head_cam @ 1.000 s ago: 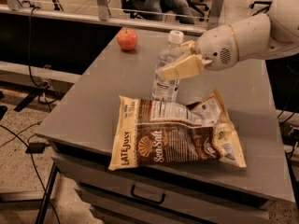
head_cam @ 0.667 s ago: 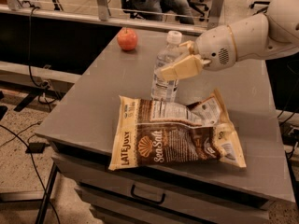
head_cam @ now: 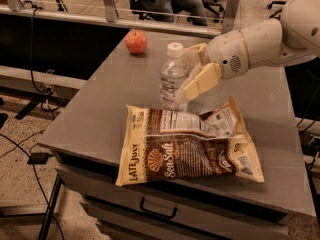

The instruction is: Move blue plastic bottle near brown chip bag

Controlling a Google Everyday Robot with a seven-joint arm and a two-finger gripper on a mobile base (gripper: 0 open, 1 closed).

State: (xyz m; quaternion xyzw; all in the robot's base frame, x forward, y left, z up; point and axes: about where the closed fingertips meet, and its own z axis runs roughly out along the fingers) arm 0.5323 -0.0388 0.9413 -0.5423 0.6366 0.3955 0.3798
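The blue plastic bottle (head_cam: 172, 81) stands upright on the desk (head_cam: 100, 109), cap on top. It is just beyond the far edge of the brown chip bag (head_cam: 187, 146), at about 12 o'clock from the bag's centre. Its base looks to be touching the bag's crinkled upper edge or nearly so, which already fits the goal of having it near the bag.

The gripper (head_cam: 192, 74) is against the bottle's 3 o'clock side, at label height, on an arm (head_cam: 260, 39) that reaches in from 2 o'clock. A side approach at mid-body probably suits a tall, light bottle, since it keeps the bottle vertical and leaves the cap free. The jaws are open, not clamped on the bottle but only flanking it, though they overlap its right edge in this view.

The bag lies flat with its lettering facing up, spread along the near edge of the desk, with free space behind it and to its left. The apple (head_cam: 136, 41) sits well apart at 11 o'clock from the bottle, near the far edge and out of the way.

In my judgement the task is at or close to its end. What remains is a clean withdrawal that does not tip the bottle.
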